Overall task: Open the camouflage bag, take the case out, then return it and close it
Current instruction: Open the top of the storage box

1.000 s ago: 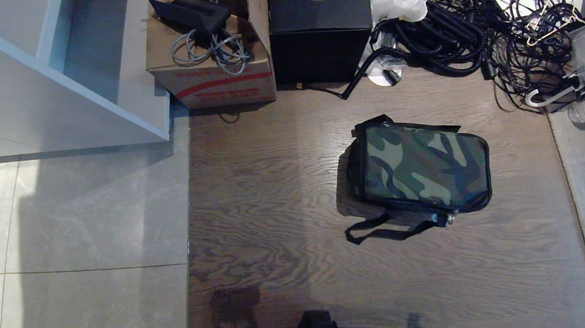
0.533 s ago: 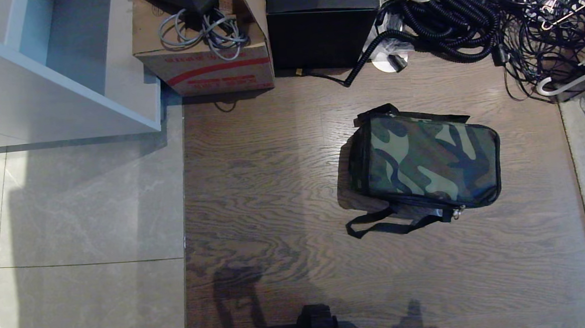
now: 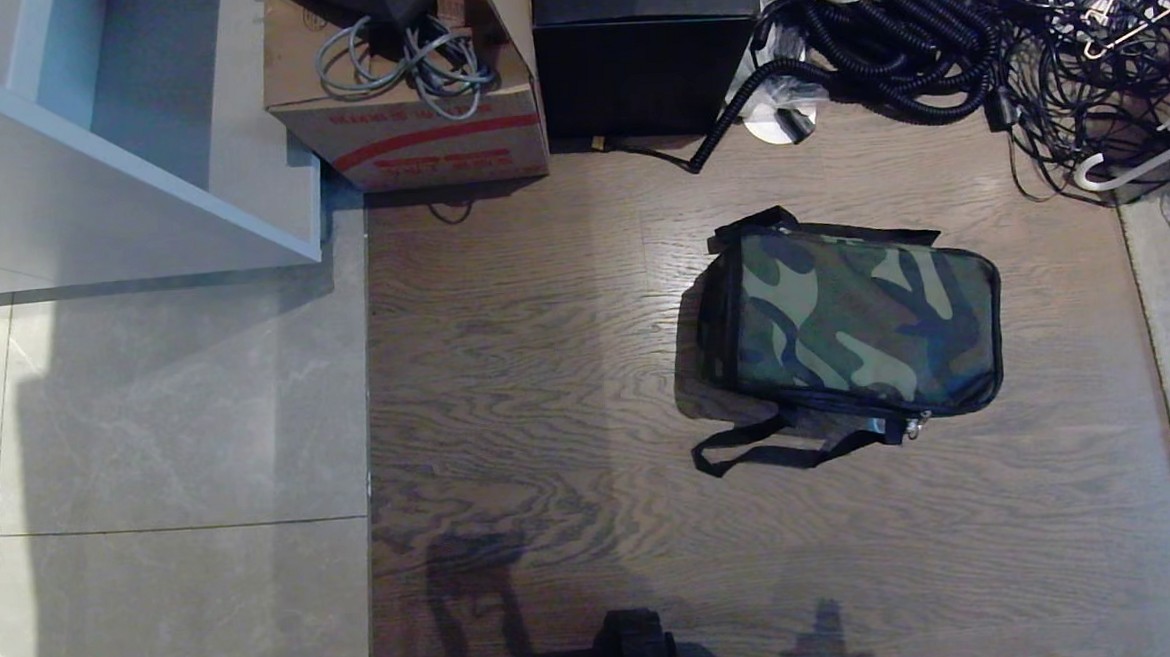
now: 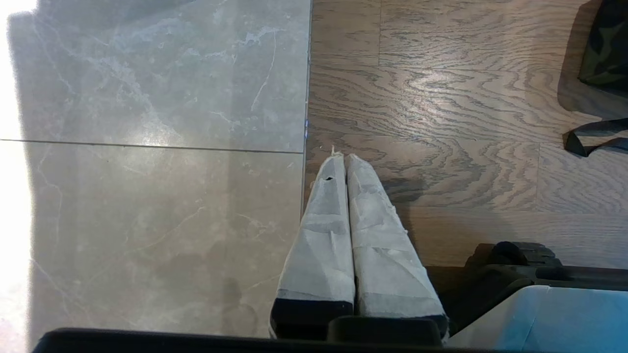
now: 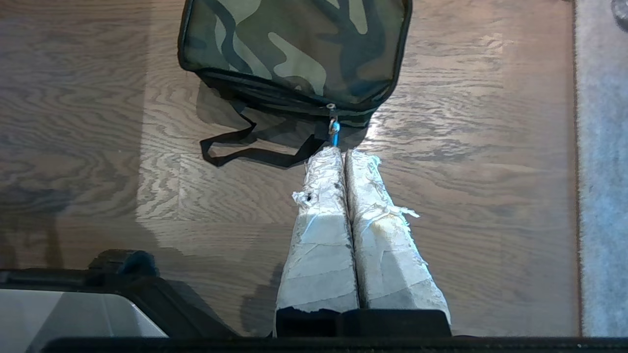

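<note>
The camouflage bag (image 3: pixel 850 323) sits on the wooden floor (image 3: pixel 547 371), right of centre in the head view, its green patterned top facing up and its zip run closed around the near edge. A small blue zip pull (image 5: pixel 334 128) hangs from the near side toward the right corner, and a black strap (image 3: pixel 767 451) loops out flat on the floor from the near left of the bag. The case is not visible anywhere. The right gripper (image 5: pixel 344 156) hangs above the floor just near of the bag, its two tape-wrapped fingers (image 5: pixel 324 206) pressed together with nothing between them, their tips close to the zip pull but apart from it. The left gripper (image 4: pixel 345 159) hangs well to the left of the bag, over the seam where the wood meets the grey tiled floor (image 3: pixel 152 471); its fingers are likewise clenched together on nothing. Neither arm shows in the head view. Along the far edge stand a brown cardboard box (image 3: pixel 414 127) with grey cables on top, a plain black box (image 3: pixel 646 55) just to its right, and a heap of black coiled cables (image 3: pixel 930 40) farther right. A white shelf unit (image 3: pixel 86 164) fills the far left corner.
</note>
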Robot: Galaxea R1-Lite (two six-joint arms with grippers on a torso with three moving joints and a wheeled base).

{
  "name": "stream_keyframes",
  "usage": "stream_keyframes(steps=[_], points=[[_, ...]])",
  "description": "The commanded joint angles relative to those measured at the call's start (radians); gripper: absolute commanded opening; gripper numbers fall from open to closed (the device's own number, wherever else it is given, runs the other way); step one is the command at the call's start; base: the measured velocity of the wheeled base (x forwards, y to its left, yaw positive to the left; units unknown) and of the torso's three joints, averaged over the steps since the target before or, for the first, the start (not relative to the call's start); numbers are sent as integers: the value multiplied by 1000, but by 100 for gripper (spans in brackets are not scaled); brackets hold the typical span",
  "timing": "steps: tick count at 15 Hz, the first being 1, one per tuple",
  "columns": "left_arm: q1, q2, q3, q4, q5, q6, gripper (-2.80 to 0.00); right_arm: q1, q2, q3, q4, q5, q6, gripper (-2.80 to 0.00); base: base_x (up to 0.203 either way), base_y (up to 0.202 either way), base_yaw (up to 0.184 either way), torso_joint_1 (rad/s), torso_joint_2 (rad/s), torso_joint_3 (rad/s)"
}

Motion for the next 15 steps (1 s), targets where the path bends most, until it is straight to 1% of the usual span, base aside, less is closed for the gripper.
stream_keyframes(steps=[1, 7, 9, 15], points=[[0, 0, 0, 0, 0, 0, -280, 0, -1, 40, 0, -1, 0, -280, 0, 0, 0, 0, 0, 0], [0, 0, 0, 0, 0, 0, -280, 0, -1, 40, -1, -3, -2, -280, 0, 0, 0, 0, 0, 0], [0, 0, 0, 0, 0, 0, -280, 0, -1, 40, -4, 2, -31, -280, 0, 0, 0, 0, 0, 0], [0, 0, 0, 0, 0, 0, -280, 0, 7, 40, 6, 0, -29, -280, 0, 0, 0, 0, 0, 0]])
